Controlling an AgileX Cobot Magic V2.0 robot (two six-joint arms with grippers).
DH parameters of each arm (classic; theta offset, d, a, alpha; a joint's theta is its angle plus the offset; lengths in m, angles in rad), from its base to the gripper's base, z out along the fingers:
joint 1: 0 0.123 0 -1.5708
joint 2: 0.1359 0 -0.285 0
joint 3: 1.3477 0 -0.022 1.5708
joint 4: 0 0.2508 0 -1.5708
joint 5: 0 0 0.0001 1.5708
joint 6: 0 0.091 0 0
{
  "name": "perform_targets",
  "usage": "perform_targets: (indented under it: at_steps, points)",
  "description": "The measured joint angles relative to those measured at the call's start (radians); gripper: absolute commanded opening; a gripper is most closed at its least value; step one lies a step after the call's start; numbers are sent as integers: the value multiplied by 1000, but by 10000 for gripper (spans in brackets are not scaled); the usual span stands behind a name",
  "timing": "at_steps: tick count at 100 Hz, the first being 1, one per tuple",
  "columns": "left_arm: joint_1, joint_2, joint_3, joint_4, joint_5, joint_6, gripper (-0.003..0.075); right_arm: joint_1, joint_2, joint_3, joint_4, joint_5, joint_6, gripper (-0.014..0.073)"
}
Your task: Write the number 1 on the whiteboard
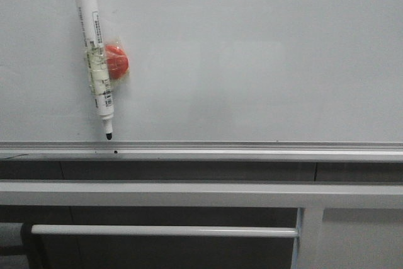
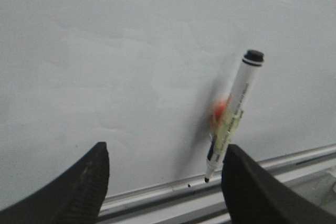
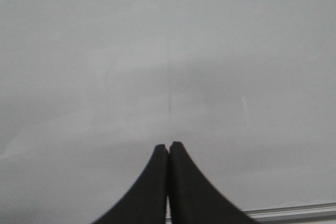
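Observation:
The whiteboard (image 1: 264, 48) fills the front view, plain white and glossy; the number 1 does not show on it. A white marker pen (image 1: 94, 55) with a black cap hangs tip-down at the board's left, taped to a red round magnet (image 1: 118, 61). Neither gripper appears in the front view. In the left wrist view my left gripper (image 2: 165, 148) stands open, facing the whiteboard (image 2: 105, 51), with the marker pen (image 2: 236, 103) just inside its right finger and apart from it. My right gripper (image 3: 168, 144) is shut on nothing, facing bare whiteboard (image 3: 168, 51).
A silver aluminium rail (image 1: 252, 151) runs along the board's lower edge, with a small dark hole under the pen tip. Below it lie a white frame bar (image 1: 189, 193), a thinner white tube (image 1: 164, 230) and a white upright post (image 1: 308, 237).

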Motion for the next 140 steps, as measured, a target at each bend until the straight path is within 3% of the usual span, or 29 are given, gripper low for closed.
perform_targets:
  at_steps: [37, 60, 84, 109, 140]
  points:
    - [-134, 262, 33, 7, -234, -5, 420, 0, 0, 0, 0, 6, 0, -43]
    - [-262, 522, 33, -5, -515, -48, 419, 0, 0, 0, 0, 6, 0, -43]
    - [-469, 801, 29, -166, -851, -76, 419, 0, 0, 0, 0, 8, 0, -44]
    - [-554, 1019, 7, -324, -885, -153, 419, 0, 0, 0, 0, 8, -2, -44]
    - [-556, 1031, -51, -371, -889, -179, 419, 0, 0, 0, 0, 8, -4, -43]
